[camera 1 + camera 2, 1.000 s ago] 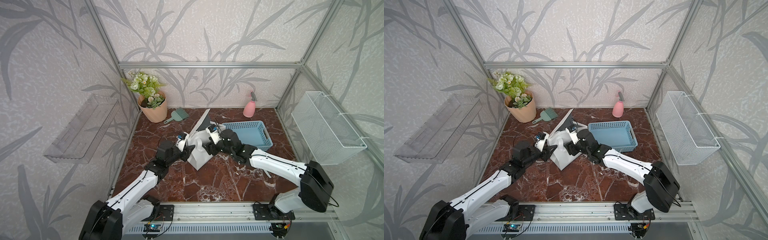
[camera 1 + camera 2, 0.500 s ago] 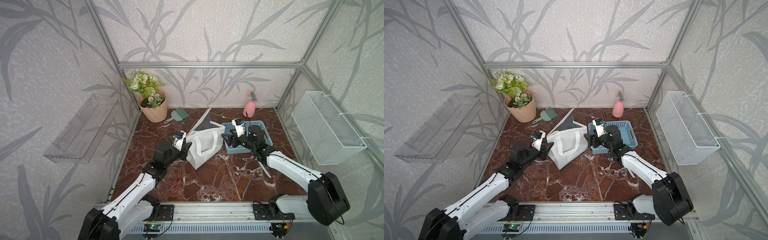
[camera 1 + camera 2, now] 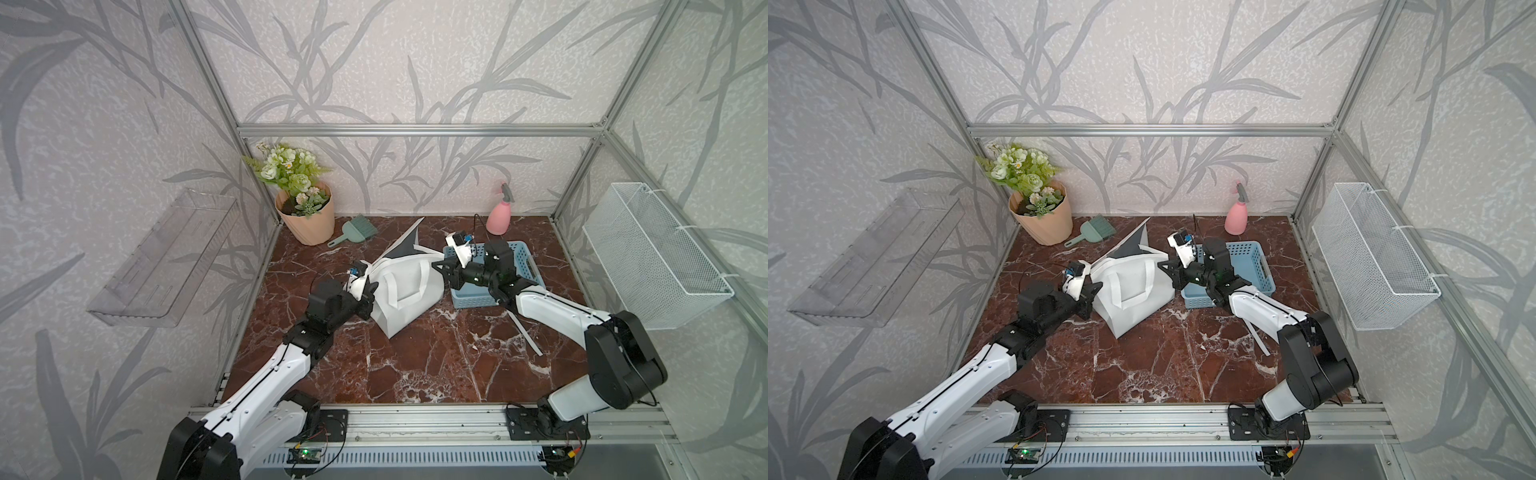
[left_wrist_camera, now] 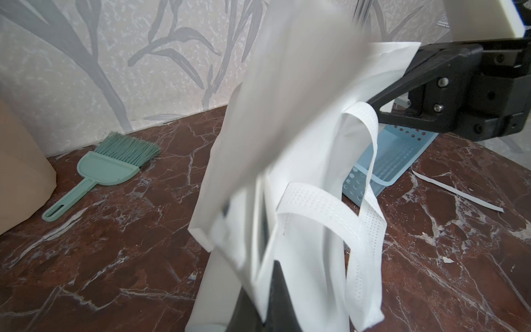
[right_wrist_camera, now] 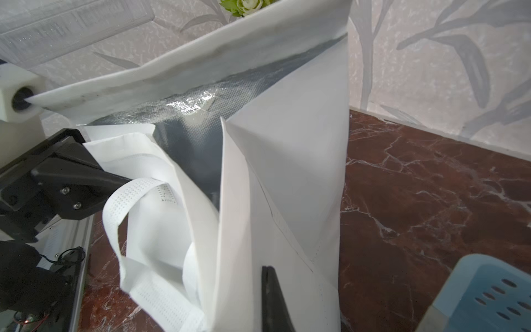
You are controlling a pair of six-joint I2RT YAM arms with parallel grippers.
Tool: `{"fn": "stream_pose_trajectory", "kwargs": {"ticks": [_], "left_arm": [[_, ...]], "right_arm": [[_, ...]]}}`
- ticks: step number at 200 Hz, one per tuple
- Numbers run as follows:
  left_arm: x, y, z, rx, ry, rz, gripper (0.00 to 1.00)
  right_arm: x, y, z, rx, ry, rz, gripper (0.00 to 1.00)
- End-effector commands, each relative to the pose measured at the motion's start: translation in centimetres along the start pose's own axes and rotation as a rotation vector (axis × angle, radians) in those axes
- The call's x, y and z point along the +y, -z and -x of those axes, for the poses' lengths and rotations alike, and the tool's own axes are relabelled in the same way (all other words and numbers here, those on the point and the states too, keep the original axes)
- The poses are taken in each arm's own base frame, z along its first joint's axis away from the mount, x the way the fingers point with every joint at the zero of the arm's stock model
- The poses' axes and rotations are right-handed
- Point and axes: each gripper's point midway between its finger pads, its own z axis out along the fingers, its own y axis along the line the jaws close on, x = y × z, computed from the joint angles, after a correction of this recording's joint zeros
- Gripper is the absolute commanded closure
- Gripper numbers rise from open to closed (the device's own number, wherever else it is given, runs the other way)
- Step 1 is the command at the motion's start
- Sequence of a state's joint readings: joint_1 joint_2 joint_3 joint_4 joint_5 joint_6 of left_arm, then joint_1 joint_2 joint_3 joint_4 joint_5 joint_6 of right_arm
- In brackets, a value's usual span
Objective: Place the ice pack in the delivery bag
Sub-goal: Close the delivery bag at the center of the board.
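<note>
1. Your left gripper is pinched tight on the near rim of the delivery bag. Its own wrist view shows you this: blurred white fabric fills its middle, and both dark fingers show at the frame's bottom edge, closed on it. The right wrist view shows the black jaws closed on the cloth
2. Your right gripper is likewise clamped on the opposite rim corner, as the left wrist view shows plainly. In its own view one finger is cut off against the bag's wall
3. The bag stands on the marble floor between the two grippers, boxy, white, creased and leaning. A perforated loop handle hangs down its front wall, and a flap is raised at the back
4. The foil lining glints under that flap, but the bottom of the bag's inside is hidden in every view
5. The blue basket sits just beside the bag, partly covered by your right arm, with a white strip lying on the floor near it
</note>
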State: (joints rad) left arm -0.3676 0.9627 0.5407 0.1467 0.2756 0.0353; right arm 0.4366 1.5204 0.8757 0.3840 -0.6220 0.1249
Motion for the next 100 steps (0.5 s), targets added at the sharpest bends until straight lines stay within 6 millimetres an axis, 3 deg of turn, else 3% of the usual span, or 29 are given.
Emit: {"fn": "stream_pose_trajectory", "kwargs": {"ticks": [1,67,95,100], "left_arm": [[1.6,0.0,0.9,0.016,-0.044,0.015,1.00],[2.1,-2.5,1.2,0.089,-0.019,-0.142,0.98],[1.7,-2.8,0.6,0.109,-0.023,-0.175,0.96],[1.5,-2.7,0.6,0.103,-0.023,-0.185,0.95]], "right_arm": [[3.4,0.7,0.7,-0.022,0.034,0.059,1.00],[10.2,2.2,-2.1,0.029,-0.015,0.092,1.00],[9.8,3.1,-3.1,0.033,-0.030,0.039,1.00],[9.5,3.3,-3.3,0.034,-0.024,0.022,0.92]]}}
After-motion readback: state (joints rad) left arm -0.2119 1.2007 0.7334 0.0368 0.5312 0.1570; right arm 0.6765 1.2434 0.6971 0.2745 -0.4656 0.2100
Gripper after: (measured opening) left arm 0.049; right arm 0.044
